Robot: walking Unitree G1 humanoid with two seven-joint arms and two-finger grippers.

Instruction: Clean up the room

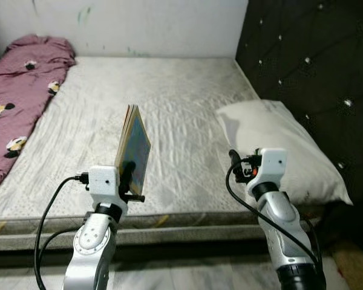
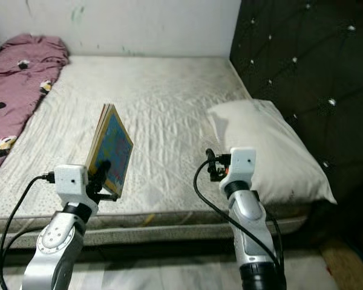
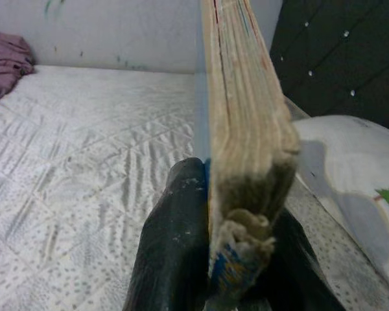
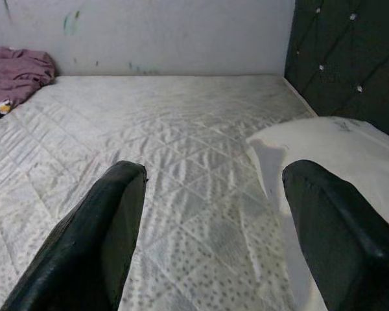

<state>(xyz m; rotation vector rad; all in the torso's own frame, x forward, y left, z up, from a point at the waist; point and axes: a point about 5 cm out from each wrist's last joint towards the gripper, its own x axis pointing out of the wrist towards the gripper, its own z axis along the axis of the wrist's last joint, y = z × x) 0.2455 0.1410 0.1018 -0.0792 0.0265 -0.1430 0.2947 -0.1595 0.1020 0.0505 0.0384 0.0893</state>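
A thin worn book (image 1: pixel 134 148) with a blue colourful cover stands upright on its edge above the near side of the mattress (image 1: pixel 151 103). My left gripper (image 1: pixel 128 181) is shut on its lower end; in the left wrist view the frayed page edges (image 3: pixel 246 129) rise between the two black fingers (image 3: pixel 175 246). My right gripper (image 4: pixel 214 233) is held open over the mattress beside a white pillow (image 1: pixel 278 145), with nothing between its fingers (image 4: pixel 104 240).
A maroon blanket (image 1: pixel 18 84) with cartoon mouse print lies crumpled at the bed's far left. A black tufted headboard (image 1: pixel 314 60) rises on the right, behind the pillow. A white wall (image 1: pixel 139 24) backs the bed. The mattress edge (image 1: pixel 169 220) runs just before my arms.
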